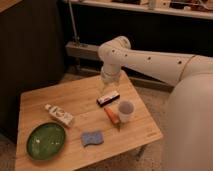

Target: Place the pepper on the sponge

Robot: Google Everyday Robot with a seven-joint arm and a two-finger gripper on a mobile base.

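Note:
The pepper (112, 115), a slim orange-red vegetable, lies on the wooden table (50, 97) right beside a white cup. Left of it and nearer the front edge, the blue-grey sponge (92, 138) lies flat with nothing on it. My gripper (106, 89) hangs at the end of the white arm, pointing down over the far middle of the table. It is well above a black-and-red bar and behind the pepper. It is open and holds nothing.
A black-and-red bar (108, 98) lies under the gripper. A white cup (125, 110) stands to the right of the pepper. A white packet (60, 115) lies at the left centre, a round green plate (46, 141) at the front left. Dark cabinets stand behind.

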